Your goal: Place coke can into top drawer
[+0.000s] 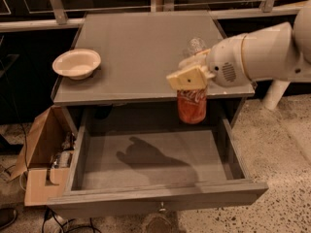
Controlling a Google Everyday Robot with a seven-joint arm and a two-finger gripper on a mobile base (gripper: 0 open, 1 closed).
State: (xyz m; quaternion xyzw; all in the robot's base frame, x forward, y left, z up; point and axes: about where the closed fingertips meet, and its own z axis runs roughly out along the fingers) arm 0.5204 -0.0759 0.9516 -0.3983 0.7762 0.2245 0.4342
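My gripper (190,77) is shut on the top of the red coke can (191,106) and holds it upright in the air, just past the cabinet top's front edge and above the right rear part of the open top drawer (146,191). The drawer is pulled out fully and its inside holds nothing; the arm's shadow falls on its floor. The white arm reaches in from the right.
A white bowl (76,63) sits on the left of the grey cabinet top (141,47). A clear plastic bottle (195,46) lies on the top behind my gripper. An open cardboard box (41,154) sits on the floor left of the cabinet.
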